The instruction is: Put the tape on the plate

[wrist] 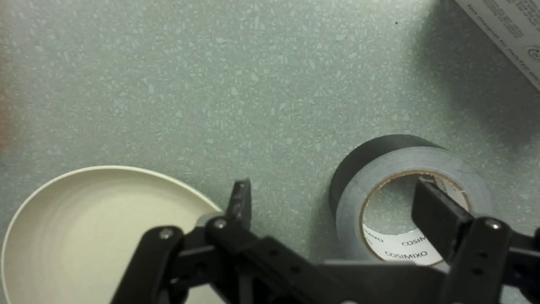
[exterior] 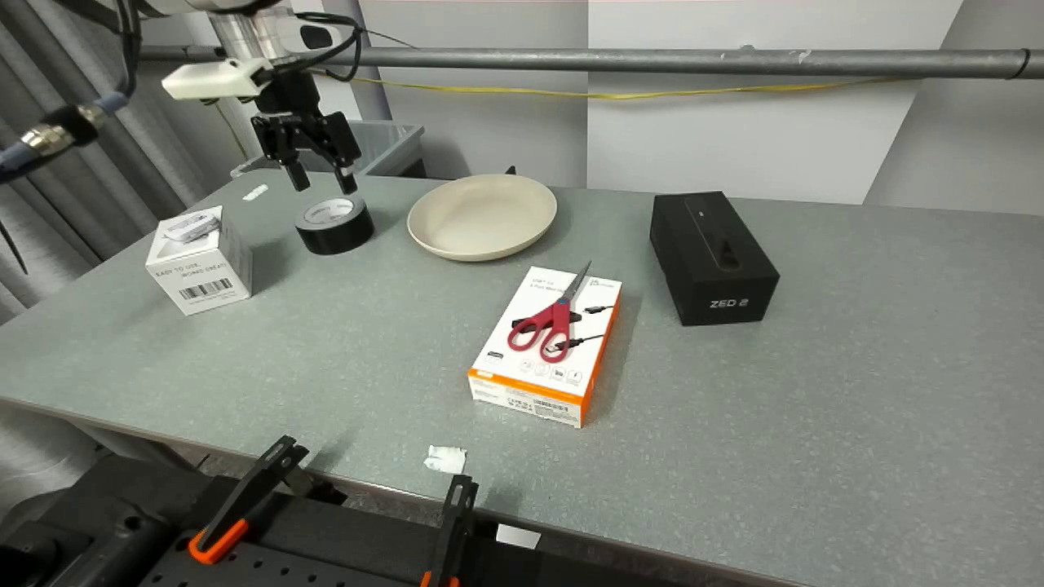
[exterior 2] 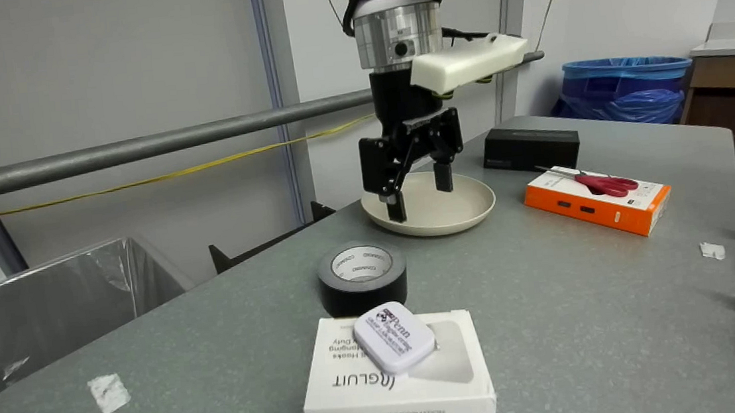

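Black two-fingered gripper held spread above grey table; black ring-shaped tape roll seen near round cream plate.

The wrist view's bottom edge crops the plate.

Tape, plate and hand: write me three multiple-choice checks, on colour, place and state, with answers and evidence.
1. What colour is the plate?
A. Blue
B. Cream
C. Black

2. Where is the COSIMIXO tape roll?
A. In the plate
B. On the ZED 2 box
C. Directly on the table

3. How does the hand stand?
A. Open, empty
B. Shut, empty
C. Shut on the roll

1 B: pale cream in both exterior views.
2 C: the wrist view shows table between roll and plate.
3 A: jaws apart in both exterior views, with nothing gripped.
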Controlling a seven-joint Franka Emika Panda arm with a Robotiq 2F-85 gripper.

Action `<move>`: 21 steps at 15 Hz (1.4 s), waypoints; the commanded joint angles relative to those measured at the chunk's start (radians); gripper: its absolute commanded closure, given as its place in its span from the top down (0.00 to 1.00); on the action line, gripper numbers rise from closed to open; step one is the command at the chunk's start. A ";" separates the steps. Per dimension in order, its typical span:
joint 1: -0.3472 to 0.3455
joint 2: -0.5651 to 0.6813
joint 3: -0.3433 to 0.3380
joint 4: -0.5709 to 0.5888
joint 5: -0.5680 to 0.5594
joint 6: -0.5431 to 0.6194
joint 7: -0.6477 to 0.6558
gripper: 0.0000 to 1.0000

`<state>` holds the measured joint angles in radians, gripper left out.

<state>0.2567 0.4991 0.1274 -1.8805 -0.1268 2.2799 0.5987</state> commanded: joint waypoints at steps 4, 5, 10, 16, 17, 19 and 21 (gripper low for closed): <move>0.052 0.206 -0.060 0.197 0.011 0.028 -0.012 1.00; 0.058 0.226 -0.064 0.217 0.012 0.030 -0.015 1.00; 0.094 0.324 -0.089 0.329 0.005 0.020 -0.013 0.95; 0.093 0.418 -0.094 0.434 0.026 -0.001 -0.031 0.42; 0.090 0.419 -0.093 0.438 0.030 -0.001 -0.033 0.35; 0.086 0.402 -0.093 0.432 0.042 -0.003 -0.030 0.19; 0.077 0.348 -0.090 0.391 0.064 -0.006 -0.024 0.05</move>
<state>0.3374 0.8817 0.0440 -1.4940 -0.1083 2.2969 0.5899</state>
